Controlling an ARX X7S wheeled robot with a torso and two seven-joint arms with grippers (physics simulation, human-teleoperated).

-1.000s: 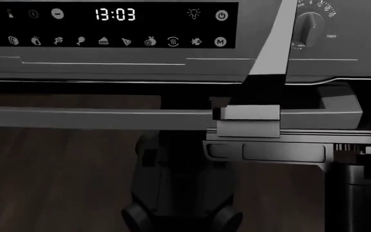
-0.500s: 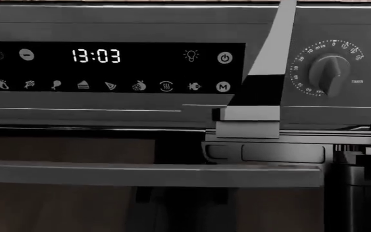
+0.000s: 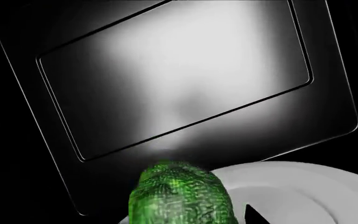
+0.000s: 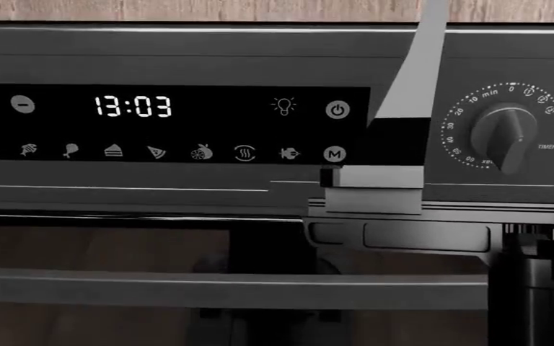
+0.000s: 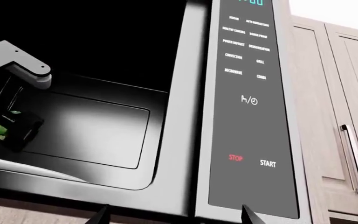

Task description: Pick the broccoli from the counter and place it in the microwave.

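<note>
Left gripper (image 5: 8, 133) clamping broccoli (image 3: 180, 196), hovering over white plate (image 3: 303, 191) inside microwave (image 5: 185, 116). Head view rising past oven panel (image 4: 161, 122) since a second ago; release nearing. Right gripper's fingertips (image 5: 98, 215) spreading apart outside.

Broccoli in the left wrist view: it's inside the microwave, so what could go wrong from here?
1. The broccoli hangs near the rim of the white plate; released here, it might roll off.
2. The left gripper is deep in the microwave; pulling out could clip the opening's frame.
3. The head view shows only the oven panel, so it cannot guide the release.
</note>
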